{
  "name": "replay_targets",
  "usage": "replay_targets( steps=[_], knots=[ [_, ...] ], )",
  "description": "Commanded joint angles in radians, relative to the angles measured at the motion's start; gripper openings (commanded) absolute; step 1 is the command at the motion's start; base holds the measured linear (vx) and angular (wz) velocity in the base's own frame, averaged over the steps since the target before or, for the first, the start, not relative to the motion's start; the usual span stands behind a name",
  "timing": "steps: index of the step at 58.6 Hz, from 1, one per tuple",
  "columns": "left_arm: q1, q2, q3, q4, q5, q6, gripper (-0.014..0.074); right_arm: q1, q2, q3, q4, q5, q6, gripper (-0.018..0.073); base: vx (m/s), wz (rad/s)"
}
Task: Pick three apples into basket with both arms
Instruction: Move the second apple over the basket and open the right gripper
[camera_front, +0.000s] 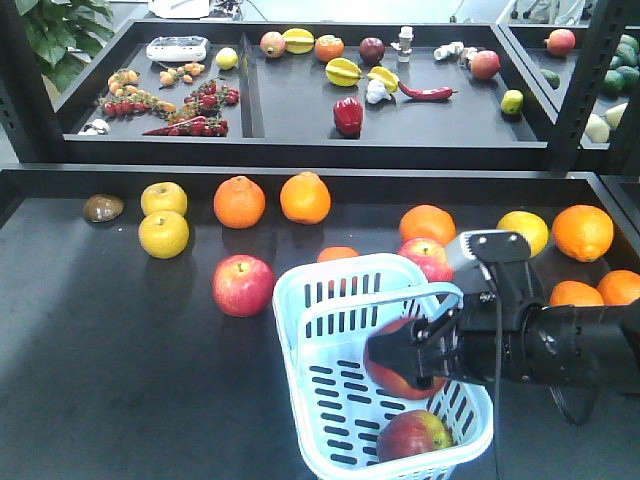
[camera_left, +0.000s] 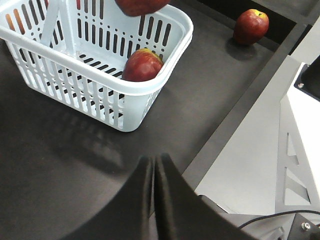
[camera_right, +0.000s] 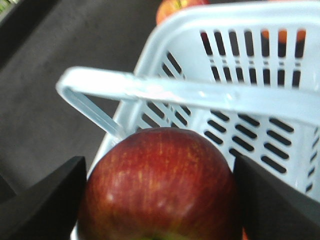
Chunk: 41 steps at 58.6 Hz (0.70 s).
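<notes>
a: we log the right gripper (camera_front: 408, 357) over the pale blue basket (camera_front: 300, 300), its 2 black fingers (camera_right: 40, 200) clamped on either side of a dark red apple (camera_right: 160, 185). held apple sits above the basket interior, below the handle (camera_right: 200, 95) in the right wrist view.

b: agreed. we also note 1 apple already lying in the basket (camera_left: 142, 65), at its near end in the front view, against the near wall.

a: left gripper (camera_left: 154, 170) shows only in its own wrist view: both fingers pressed together, nothing between them, hanging over bare dark table (camera_left: 60, 165) just beside the basket's corner.

b: apples outside the basket: 1 red apple (camera_front: 242, 285) on the table just left of the basket, not touching it; 1 more (camera_front: 427, 256) behind the basket's far right corner, we cannot tell if it touches the rim.

a: far row along the table: 2 yellow fruits at left (camera_front: 163, 234), then oranges (camera_front: 239, 201).
</notes>
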<state>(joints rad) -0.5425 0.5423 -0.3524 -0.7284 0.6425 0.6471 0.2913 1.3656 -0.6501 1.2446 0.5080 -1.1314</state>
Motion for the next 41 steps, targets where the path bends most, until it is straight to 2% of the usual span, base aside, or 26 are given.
replay_targets(
  steps=[1,14,21,27,31,38,41],
  knots=[
    [-0.002,0.000,-0.024,-0.042,-0.046,-0.011,-0.0006,-0.003,-0.010,-0.034,-0.014,-0.012,0.023,0.0648,0.00,0.00],
    [-0.002,0.000,-0.024,-0.042,-0.046,-0.011,-0.0006,-0.004,-0.013,-0.034,-0.039,-0.021,0.029,0.0639,0.00,0.00],
    [-0.002,0.000,-0.024,-0.042,-0.046,-0.011,-0.0006,-0.004,-0.031,-0.034,-0.040,0.022,0.028,0.0566,0.00,0.00],
    [-0.002,0.000,-0.024,-0.042,-0.046,-0.011,-0.0006,-0.004,-0.076,-0.034,-0.077,0.081,0.052,0.0426,0.00,0.00],
    [-0.002,0.000,-0.024,-0.042,-0.046,-0.011,-0.0006,-0.004,-0.117,-0.034,-0.150,0.113,0.127,0.0285,0.00,0.00],
    [-0.002,0.000,-0.024,-0.042,-0.046,-0.011,-0.0006,-0.004,-0.203,-0.034,-0.394,0.145,0.350,-0.0015,0.00,0.00],
    [-0.002,0.000,-0.024,-0.042,-0.046,-0.011,-0.0006,-0.004,-0.242,-0.034,-0.517,0.151,0.475,-0.0015,0.00,0.00]
  ],
)
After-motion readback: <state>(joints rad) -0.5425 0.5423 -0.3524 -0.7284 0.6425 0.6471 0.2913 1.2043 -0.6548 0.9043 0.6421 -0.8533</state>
